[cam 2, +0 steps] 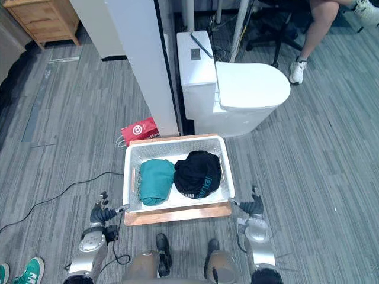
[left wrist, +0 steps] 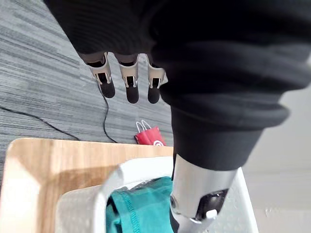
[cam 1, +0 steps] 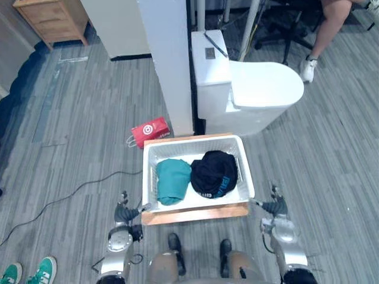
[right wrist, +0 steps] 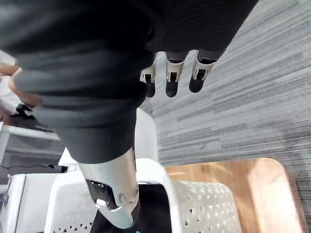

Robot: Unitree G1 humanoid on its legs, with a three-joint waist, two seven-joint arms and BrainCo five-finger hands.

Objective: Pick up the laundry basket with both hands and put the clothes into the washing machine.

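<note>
Laundry basket (cam 1: 148, 171): white, perforated walls, seated on a raised wooden stand above the grey plank floor (cam 1: 83, 118). It sits directly in front of the robot.

Contents: a teal garment (cam 1: 172, 180) in the left half and a black garment (cam 1: 213, 173) in the right half. The two garments touch at the middle. Both lie fully inside the basket.

Left hand (cam 1: 125, 213): positioned just beside the basket's near left corner, well above the floor. The fingers (left wrist: 129, 80) are straight and spread apart, pointing out over the floor. The thumb (left wrist: 194, 194) reaches toward the basket rim above the teal garment. The hand grips nothing.

Right hand (cam 1: 275, 208): positioned just beside the near right corner, mirroring the left. The fingers (right wrist: 170, 73) are extended and apart. The thumb (right wrist: 114, 194) lies over the basket rim beside the black garment. The hand grips nothing. Whether either thumb touches the rim cannot be determined.

Surroundings:
- A white toilet (cam 1: 260, 89), lid closed, stands just beyond the basket.
- A white pillar (cam 1: 169, 65) stands to its left.
- A red paper bag (cam 1: 149, 131) lies at the pillar's foot, near the basket's far left corner.
- A wooden cabinet (cam 1: 53, 21) stands at the far left.
- A person's leg with a white shoe (cam 1: 308, 68) shows at the far right.
</note>
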